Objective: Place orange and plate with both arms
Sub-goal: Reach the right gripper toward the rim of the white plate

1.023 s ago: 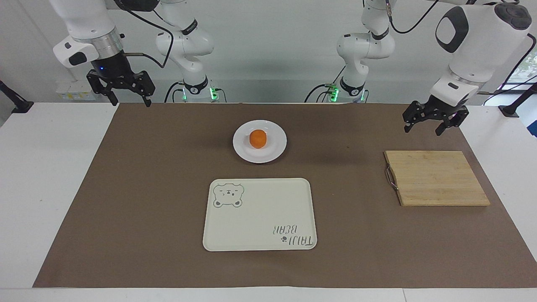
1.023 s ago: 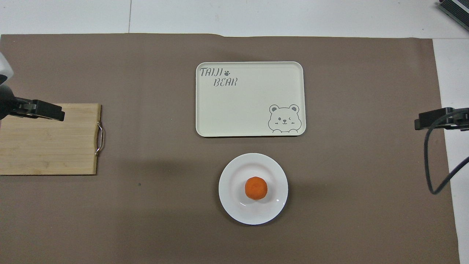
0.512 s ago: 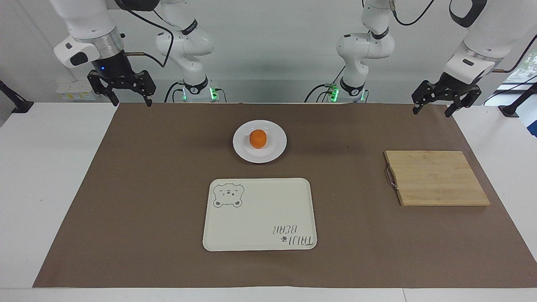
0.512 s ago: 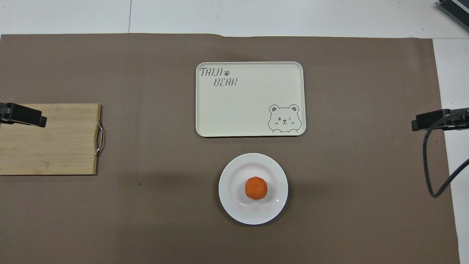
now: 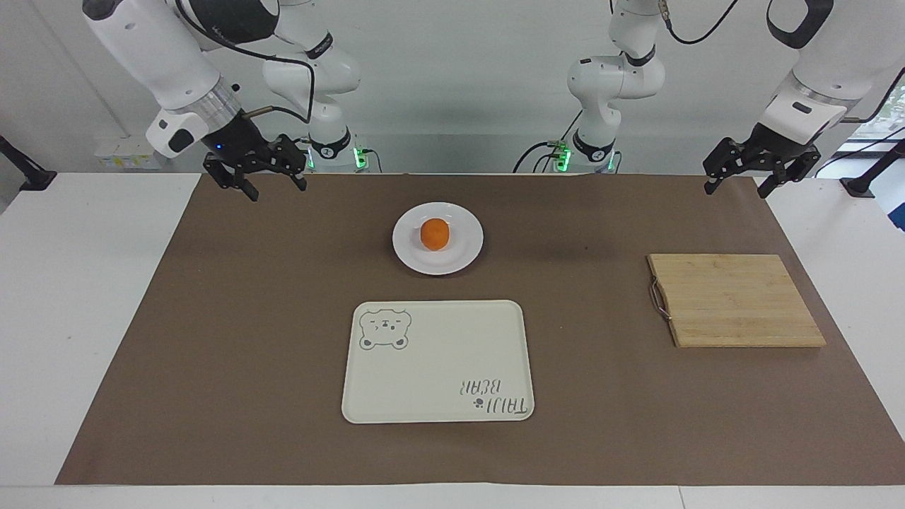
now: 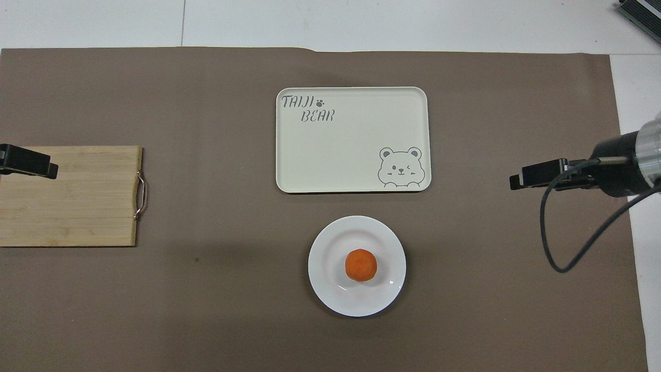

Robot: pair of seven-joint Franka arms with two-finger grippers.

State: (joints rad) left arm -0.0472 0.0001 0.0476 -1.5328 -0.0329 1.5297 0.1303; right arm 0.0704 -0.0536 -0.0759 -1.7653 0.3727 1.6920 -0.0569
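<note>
A: Where's the orange (image 5: 435, 234)?
B: On the white plate (image 5: 466, 255), nearer the robots than the bear tray (image 5: 437, 367). Tray bare.
A: Cutting board (image 5: 735, 300)?
B: Bare too, toward the left arm's end.
A: Grippers?
B: Right gripper (image 5: 270, 182) up over the brown mat (image 5: 233, 318), fingers spread, holding nothing. Left gripper (image 5: 741, 184) up over the cutting board, same.
</note>
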